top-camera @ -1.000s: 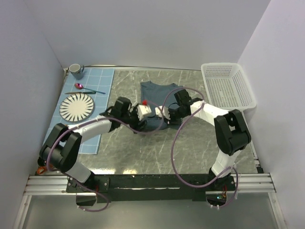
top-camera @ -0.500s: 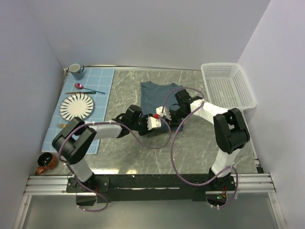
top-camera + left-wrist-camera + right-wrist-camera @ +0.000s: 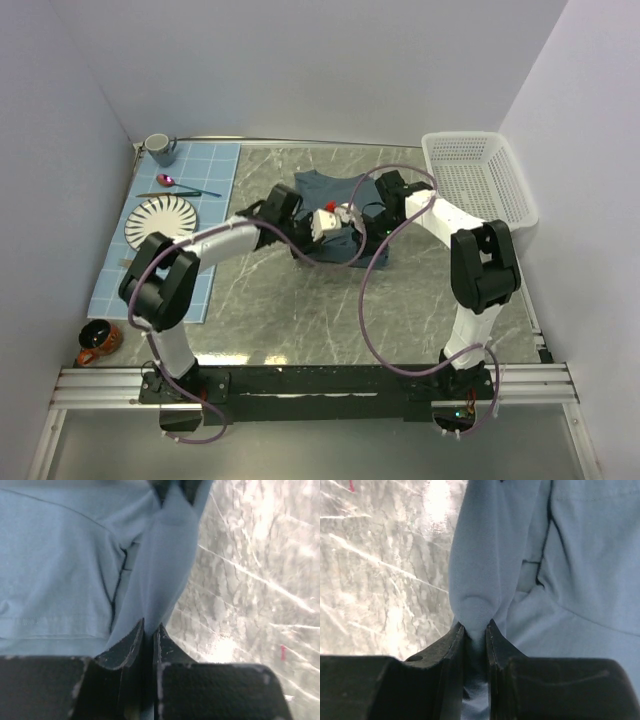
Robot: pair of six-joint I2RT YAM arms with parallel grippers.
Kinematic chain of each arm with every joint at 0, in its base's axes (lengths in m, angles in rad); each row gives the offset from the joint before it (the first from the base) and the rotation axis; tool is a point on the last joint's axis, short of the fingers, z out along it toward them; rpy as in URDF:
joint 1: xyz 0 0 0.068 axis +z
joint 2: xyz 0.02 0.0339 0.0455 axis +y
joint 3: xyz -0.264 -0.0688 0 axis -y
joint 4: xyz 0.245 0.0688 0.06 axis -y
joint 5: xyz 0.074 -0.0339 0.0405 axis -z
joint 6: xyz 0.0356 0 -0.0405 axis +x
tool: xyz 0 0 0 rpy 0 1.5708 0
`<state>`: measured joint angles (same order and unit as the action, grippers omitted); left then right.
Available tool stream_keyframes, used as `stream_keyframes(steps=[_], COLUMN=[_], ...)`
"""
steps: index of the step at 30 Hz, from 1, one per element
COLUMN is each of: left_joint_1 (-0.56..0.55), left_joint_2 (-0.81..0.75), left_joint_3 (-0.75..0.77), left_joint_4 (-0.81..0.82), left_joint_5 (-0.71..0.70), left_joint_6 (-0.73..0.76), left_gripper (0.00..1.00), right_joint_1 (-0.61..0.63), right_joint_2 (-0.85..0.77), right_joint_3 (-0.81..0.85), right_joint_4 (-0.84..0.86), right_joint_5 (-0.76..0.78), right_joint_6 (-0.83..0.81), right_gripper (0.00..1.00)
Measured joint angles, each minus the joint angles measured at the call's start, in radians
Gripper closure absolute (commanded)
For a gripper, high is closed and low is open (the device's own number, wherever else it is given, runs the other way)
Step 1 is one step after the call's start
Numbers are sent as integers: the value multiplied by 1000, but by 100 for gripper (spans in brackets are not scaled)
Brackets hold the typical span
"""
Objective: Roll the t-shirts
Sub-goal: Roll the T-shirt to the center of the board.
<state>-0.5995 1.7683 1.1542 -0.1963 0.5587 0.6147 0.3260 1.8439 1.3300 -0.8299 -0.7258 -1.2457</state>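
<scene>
The slate-blue t-shirt (image 3: 318, 190) lies folded at the table's far middle. My left gripper (image 3: 343, 220) and right gripper (image 3: 366, 218) meet over its near part, almost touching. In the left wrist view the left gripper (image 3: 148, 627) is shut on a raised ridge of the t-shirt (image 3: 60, 570), and the right gripper's dark fingers (image 3: 172, 489) hold the ridge's other end. The right wrist view shows the right gripper (image 3: 475, 627) shut on a bunched fold of the t-shirt (image 3: 590, 570). The cloth under both grippers is hidden in the top view.
A white basket (image 3: 478, 185) stands at the back right. On the left, a light blue placemat (image 3: 185, 215) carries a striped plate (image 3: 161, 222), a spoon (image 3: 178, 185) and a grey mug (image 3: 158, 148). A brown cup (image 3: 98, 340) sits near the front left. Purple cables loop over the marble table (image 3: 290, 310).
The left gripper has closed on the t-shirt's fold. It has moved a short way over the table, and the right gripper has risen a little.
</scene>
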Motion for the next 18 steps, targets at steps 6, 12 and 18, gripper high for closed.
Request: stream_keyframes(steps=[6, 12, 18], left_joint_1=[54, 66, 83], left_joint_2=[137, 227, 224], left_joint_3=[253, 331, 305], left_joint_4=[-297, -521, -574], left_joint_5=[151, 267, 316], left_joint_6=[-23, -16, -21], left_gripper=[94, 95, 97], right_joint_1=[-13, -12, -13], right_joint_2=[55, 129, 154], right_joint_3=[79, 76, 80], right_joint_4=[-176, -297, -314], right_joint_5=[-80, -156, -204], right_joint_6=[14, 4, 20], right_gripper=[89, 88, 88])
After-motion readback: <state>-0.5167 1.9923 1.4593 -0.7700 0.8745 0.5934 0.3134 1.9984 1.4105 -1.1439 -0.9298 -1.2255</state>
